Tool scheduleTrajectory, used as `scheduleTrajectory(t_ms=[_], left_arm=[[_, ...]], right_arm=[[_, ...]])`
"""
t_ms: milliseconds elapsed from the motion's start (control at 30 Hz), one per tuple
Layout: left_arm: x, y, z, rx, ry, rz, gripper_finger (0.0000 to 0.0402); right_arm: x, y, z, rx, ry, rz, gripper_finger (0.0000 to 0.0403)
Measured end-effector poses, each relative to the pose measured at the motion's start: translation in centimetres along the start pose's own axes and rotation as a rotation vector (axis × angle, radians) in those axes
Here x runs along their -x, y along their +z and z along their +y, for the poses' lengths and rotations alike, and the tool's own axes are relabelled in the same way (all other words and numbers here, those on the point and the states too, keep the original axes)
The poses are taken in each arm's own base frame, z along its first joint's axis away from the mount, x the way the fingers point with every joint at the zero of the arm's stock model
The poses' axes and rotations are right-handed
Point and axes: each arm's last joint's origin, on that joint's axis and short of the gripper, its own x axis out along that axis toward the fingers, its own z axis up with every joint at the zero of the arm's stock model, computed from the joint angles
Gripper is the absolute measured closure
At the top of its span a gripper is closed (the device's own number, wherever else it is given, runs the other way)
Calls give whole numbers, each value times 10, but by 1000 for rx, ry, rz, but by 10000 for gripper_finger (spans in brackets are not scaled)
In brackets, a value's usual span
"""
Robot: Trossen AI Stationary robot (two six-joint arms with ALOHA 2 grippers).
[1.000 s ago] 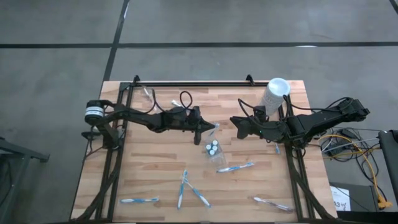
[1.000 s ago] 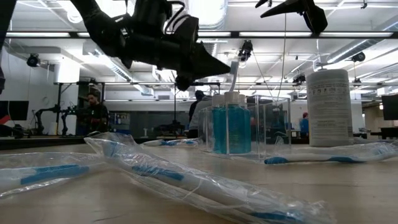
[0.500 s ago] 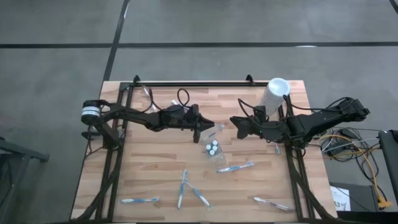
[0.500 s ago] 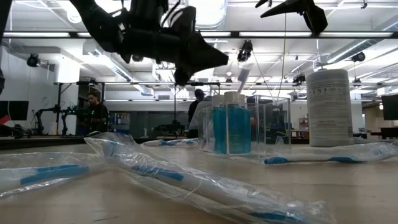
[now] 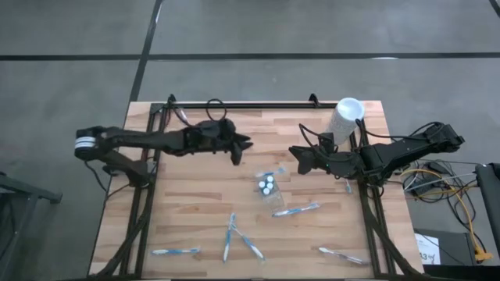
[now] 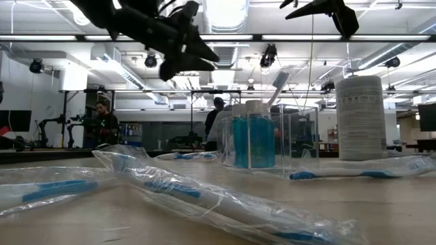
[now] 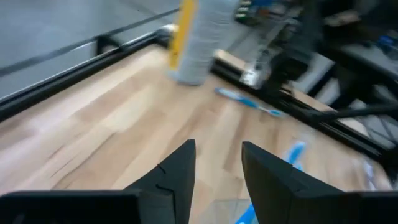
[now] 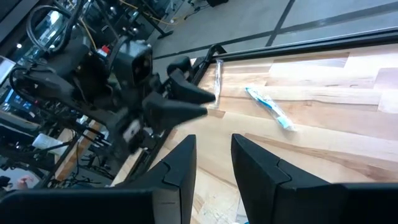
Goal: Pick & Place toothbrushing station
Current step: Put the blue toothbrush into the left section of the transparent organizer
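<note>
Evidently my left gripper (image 5: 244, 144) had drawn back from the clear pouch (image 5: 269, 184) toward the table's far-left part, fingers parted and empty — the toothbrush it carried a second earlier now leaned in the pouch beside the small tubes (image 5: 267, 185). My right gripper (image 5: 298, 154) waited nearby, slightly open. Several toothbrushes (image 5: 295, 210) lay unplaced on the table (image 5: 187, 203).

Left end effector (image 5: 244, 144) hovers over the wooden bench (image 5: 195, 211); right end effector (image 5: 296, 152) near white-capped tubes (image 5: 267, 185); toothbrushes (image 5: 296, 210) lie scattered.
</note>
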Motion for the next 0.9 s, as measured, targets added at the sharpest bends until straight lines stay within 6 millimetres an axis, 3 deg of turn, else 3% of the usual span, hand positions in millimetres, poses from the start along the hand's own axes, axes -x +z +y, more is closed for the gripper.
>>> scheduleTrajectory(t_ms=[200,467,733,900], left_arm=[[20,13,9,39,70,-11,266],[21,11,17,-121,-40,90,264],[27,12,16,-67,-34,101,208],[31,15,17,-133,-35,92,191]], right_arm=[[0,0,0,1,0,0,305],[0,0,0,2,0,0,305],[0,0,0,2,0,0,305],[0,0,0,1,0,0,305]])
